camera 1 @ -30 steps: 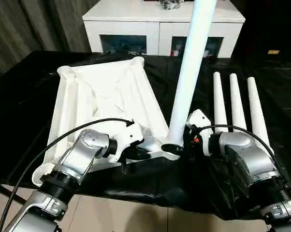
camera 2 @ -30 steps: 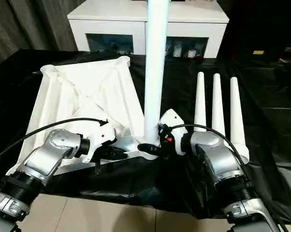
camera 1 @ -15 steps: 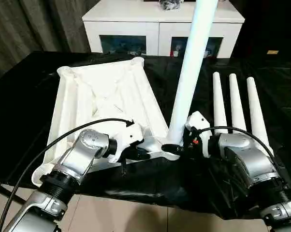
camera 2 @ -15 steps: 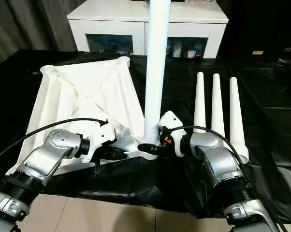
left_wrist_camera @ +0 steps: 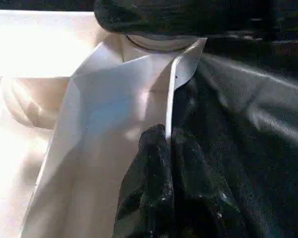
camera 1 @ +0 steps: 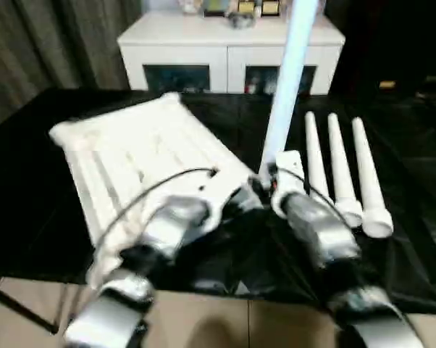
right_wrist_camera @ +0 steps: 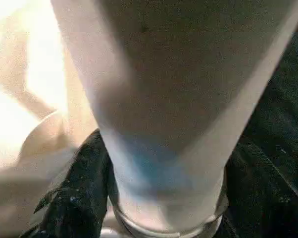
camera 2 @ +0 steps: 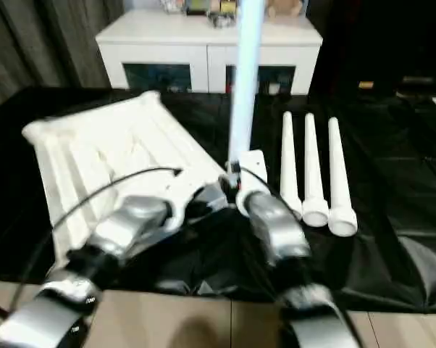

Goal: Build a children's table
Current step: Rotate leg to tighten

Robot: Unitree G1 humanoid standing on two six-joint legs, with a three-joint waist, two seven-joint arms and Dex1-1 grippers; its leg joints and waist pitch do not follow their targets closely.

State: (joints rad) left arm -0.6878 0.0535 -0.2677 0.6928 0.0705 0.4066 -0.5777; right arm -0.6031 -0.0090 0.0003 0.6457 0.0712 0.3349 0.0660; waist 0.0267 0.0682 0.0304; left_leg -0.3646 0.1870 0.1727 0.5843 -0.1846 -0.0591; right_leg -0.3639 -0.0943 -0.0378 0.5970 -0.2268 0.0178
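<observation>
The white table top (camera 1: 138, 156) lies underside up on the black cloth, its ribs showing. One white leg (camera 1: 284, 87) stands upright in the corner socket (right_wrist_camera: 154, 225) nearest me. My right gripper (camera 1: 267, 181) is shut on that leg's base, a black finger (right_wrist_camera: 74, 198) on either side. My left gripper (camera 1: 243, 197) is shut on the top's thin rim (left_wrist_camera: 170, 99) right beside that socket. Three more tapered legs (camera 1: 335, 167) lie side by side to the right.
A white cabinet (camera 1: 225, 51) with dark glass doors stands behind the table. The black cloth (camera 1: 406, 145) covers the work surface to its front edge, with tiled floor (camera 1: 218, 326) below. Grey curtains hang at the back left.
The whole picture has shifted and blurred, so the camera has moved. Both grippers keep their holds at the near corner, and the leg still stands upright.
</observation>
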